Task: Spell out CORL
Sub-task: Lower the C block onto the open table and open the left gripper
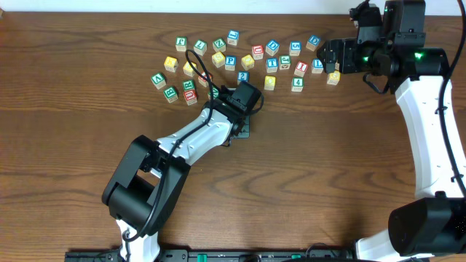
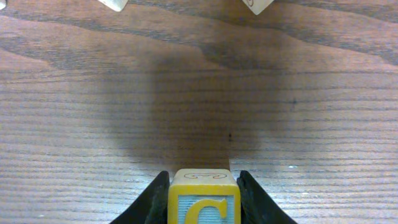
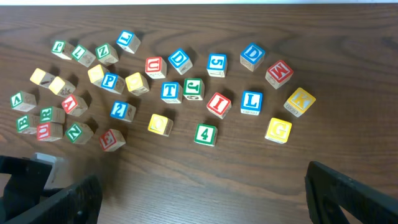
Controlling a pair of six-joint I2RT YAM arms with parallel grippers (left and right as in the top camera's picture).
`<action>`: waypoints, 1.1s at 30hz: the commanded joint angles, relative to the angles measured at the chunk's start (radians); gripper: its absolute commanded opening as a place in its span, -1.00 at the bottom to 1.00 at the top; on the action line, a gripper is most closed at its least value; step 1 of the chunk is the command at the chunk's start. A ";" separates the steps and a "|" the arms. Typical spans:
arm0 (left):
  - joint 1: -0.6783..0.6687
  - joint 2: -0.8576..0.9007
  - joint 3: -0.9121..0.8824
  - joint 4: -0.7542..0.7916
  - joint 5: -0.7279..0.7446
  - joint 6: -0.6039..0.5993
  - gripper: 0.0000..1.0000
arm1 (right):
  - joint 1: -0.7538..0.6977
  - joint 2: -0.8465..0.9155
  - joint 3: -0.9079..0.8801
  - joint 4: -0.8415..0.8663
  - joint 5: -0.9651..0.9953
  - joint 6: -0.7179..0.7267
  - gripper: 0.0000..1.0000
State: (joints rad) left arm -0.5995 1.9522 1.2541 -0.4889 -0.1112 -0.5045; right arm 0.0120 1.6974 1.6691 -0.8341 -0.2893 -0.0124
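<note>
My left gripper [image 2: 203, 178] is shut on a yellow block with a yellow C on a blue face [image 2: 203, 200], low over bare wood. In the overhead view that gripper [image 1: 242, 129] sits just below the block cluster, and the C block is hidden under it. Several letter and number blocks [image 1: 230, 61] lie scattered at the back of the table. In the right wrist view I see a blue L block [image 3: 251, 102] among them. My right gripper [image 3: 205, 196] is open and empty, held above the right end of the cluster, at the back right in the overhead view [image 1: 331, 54].
Bare brown wood table [image 1: 328, 167] lies in front of the blocks. Two block corners [image 2: 115, 4] show at the top edge of the left wrist view. A yellow G block [image 3: 278, 130] and a blue L block lie nearest my right gripper.
</note>
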 commanded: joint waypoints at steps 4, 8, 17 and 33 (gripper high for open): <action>-0.002 0.029 -0.019 -0.011 -0.012 -0.021 -0.25 | -0.005 -0.002 0.019 -0.001 -0.008 -0.012 0.99; -0.002 0.028 -0.019 -0.010 -0.012 -0.021 -0.22 | -0.005 -0.002 0.019 -0.001 -0.008 -0.012 0.99; -0.001 0.007 -0.003 -0.011 -0.012 -0.020 -0.08 | -0.005 -0.002 0.019 -0.001 -0.008 -0.012 0.99; -0.002 -0.016 -0.004 -0.027 0.025 -0.074 -0.34 | -0.005 -0.002 0.019 -0.001 -0.008 -0.012 0.98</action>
State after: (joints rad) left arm -0.5995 1.9671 1.2491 -0.5117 -0.0887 -0.5526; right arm 0.0120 1.6974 1.6691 -0.8345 -0.2893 -0.0124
